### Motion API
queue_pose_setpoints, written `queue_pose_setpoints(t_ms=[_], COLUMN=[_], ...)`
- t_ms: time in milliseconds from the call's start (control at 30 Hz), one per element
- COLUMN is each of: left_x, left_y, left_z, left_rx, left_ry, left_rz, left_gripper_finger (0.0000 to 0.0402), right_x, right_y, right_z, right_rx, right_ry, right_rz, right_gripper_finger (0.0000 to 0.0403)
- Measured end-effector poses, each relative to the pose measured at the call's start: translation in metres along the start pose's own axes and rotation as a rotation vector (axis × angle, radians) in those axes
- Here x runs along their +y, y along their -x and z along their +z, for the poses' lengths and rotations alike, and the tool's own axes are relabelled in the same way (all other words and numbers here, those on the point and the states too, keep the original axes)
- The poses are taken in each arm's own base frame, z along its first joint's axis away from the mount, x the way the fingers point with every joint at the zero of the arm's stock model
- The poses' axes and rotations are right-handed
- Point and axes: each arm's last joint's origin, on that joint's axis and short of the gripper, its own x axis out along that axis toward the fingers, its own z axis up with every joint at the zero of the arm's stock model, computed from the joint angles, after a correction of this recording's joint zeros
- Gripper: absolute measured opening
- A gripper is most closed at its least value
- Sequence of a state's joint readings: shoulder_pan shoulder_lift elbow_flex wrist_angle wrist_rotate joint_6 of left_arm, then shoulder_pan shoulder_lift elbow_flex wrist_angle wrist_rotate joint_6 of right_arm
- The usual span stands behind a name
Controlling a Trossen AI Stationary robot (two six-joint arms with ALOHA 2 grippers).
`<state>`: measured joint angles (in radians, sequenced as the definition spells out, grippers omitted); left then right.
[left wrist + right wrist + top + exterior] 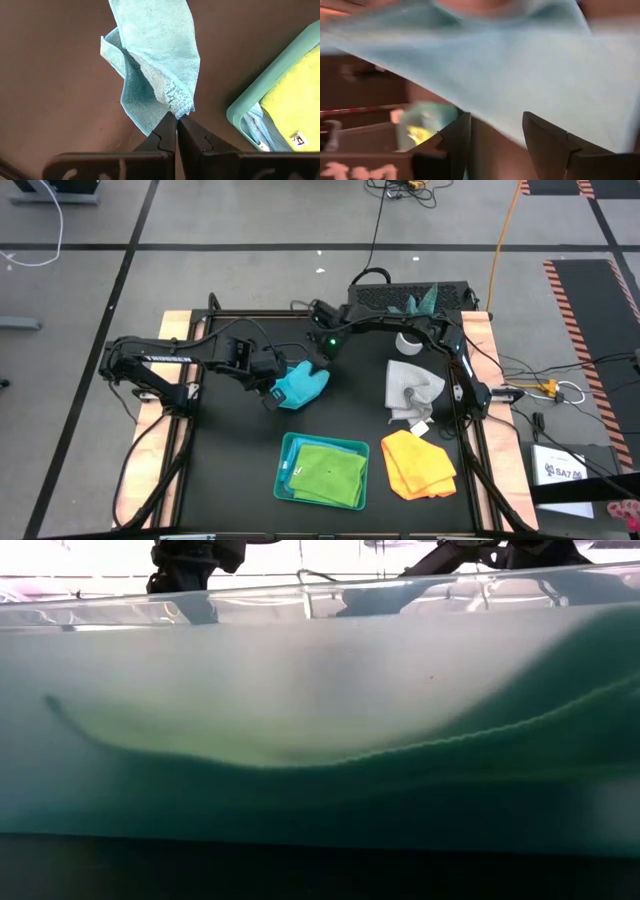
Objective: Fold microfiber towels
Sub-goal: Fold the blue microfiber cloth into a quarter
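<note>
Five towels showing: one turquoise towel hanging pinched at its corner in the left tool, fingers closed tight on the hem, above the bare tabletop left of centre. Reaching in with the right tool beside the cloth's far edge, fingers standing wide and gripping nothing; in its wrist view turquoise fabric is draping just ahead of the gap, probably not yet between the fingers, though blur is making that hard to judge. Lying elsewhere: green towel in the tray, yellow-orange towel just right of it, grey-white towel near the right edge, second turquoise towel under the green one.

Risking a slip from here: holding only a thin corner, so a tug from the right tool could be pulling the hem free. Closing on a bunched fold instead of a single edge would be leaving the cloth twisted. Lowering too near the tray could be draping cloth over its rim.
</note>
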<state>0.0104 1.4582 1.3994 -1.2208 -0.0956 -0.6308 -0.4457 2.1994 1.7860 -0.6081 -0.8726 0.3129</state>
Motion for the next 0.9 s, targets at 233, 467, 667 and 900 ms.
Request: queue_pose_setpoints(t_ms=[233, 467, 667, 900], left_x=[-0.001, -0.009, -0.012, -0.018], left_y=[0.0, 0.001, 0.001, 0.003], left_z=[0.002, 0.0, -0.003, -0.007], left_rx=[-0.036, -0.047, -0.021, 0.022], left_ry=[-0.007, -0.095, -0.098, -0.07], left_rz=[0.018, -0.027, -0.063, -0.128], left_gripper_finger=[0.0003, 0.0003, 0.0002, 0.0002], right_x=[0.016, 0.027, 0.054, 0.087], right_y=[0.003, -0.003, -0.013, -0.024], right_z=[0.02, 0.021, 0.011, -0.004], right_rx=[-0.092, -0.103, -0.115, -0.139], right_ry=[0.102, 0.318, 0.55, 0.925], right_rz=[0.209, 0.263, 0.196, -0.086], right_gripper_finger=[0.0171, 0.0171, 0.0171, 0.0171])
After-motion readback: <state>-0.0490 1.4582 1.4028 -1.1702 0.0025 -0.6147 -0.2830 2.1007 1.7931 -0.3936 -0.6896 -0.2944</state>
